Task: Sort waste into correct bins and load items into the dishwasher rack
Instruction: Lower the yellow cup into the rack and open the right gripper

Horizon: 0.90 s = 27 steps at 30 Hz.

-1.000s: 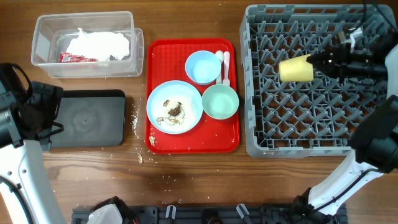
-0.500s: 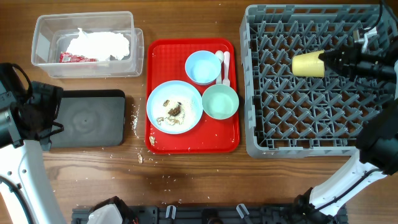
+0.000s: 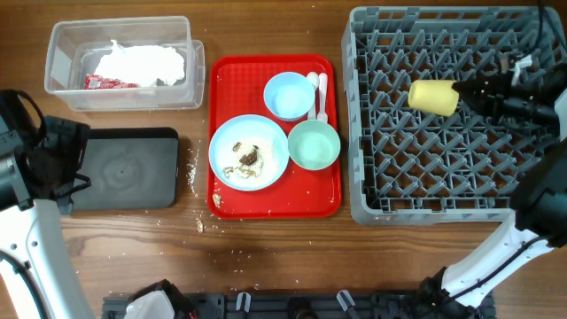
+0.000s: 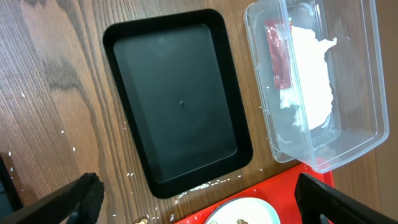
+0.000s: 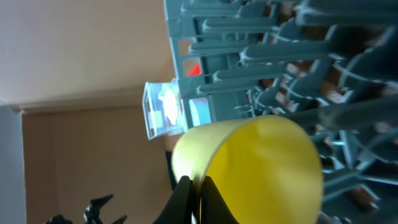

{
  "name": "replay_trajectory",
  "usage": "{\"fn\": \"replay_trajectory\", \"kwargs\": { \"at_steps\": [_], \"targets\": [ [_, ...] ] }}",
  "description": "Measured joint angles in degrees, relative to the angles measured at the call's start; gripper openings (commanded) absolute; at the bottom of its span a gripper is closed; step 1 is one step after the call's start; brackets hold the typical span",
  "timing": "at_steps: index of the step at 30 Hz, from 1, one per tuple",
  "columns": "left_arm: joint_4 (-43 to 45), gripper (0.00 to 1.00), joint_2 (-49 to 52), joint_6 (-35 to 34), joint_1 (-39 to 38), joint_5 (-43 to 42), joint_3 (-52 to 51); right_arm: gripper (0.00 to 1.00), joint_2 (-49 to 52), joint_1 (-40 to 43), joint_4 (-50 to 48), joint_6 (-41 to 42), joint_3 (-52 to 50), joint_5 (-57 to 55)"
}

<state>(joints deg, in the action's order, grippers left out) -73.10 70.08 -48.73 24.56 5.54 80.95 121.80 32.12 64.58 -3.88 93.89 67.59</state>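
**Left gripper gaping empty; right gripper pinching small yellow cup over rack**

Left gripper is hanging with its jaws fully apart, holding nothing, over the left edge of the shallow black tray. Behind that tray, the clear tub is holding crumpled white napkins and a red wrapper. Crumbs are lying on the table just beside the red tray. That tray is carrying the pale blue plate with food scraps, the light blue bowl, the mint-green bowl, and the spoon and fork. Right gripper is clamping the cup's rim, with the cup lying sideways over the rack's middle part. Whether it is touching the pegs cannot be told.
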Motion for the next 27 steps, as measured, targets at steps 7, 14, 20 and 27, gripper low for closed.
{"fn": "replay_trajectory", "kwargs": {
  "at_steps": [7,14,20,27],
  "targets": [
    [0.0,1.00,0.0,0.0,0.0,0.0,0.0,0.04,-1.1,1.1,-2.5,7.0,1.0,-8.2],
    [0.0,1.00,0.0,0.0,0.0,0.0,0.0,0.06,-3.0,1.1,-3.3,14.1,-0.2,-28.2],
    [0.0,1.00,0.0,0.0,0.0,0.0,0.0,0.12,-14.4,0.1,-2.5,19.2,-1.2,-43.6],
    [0.0,1.00,0.0,0.0,0.0,0.0,0.0,0.22,-30.1,-4.6,-2.5,21.0,-1.2,-47.5]
  ]
}}
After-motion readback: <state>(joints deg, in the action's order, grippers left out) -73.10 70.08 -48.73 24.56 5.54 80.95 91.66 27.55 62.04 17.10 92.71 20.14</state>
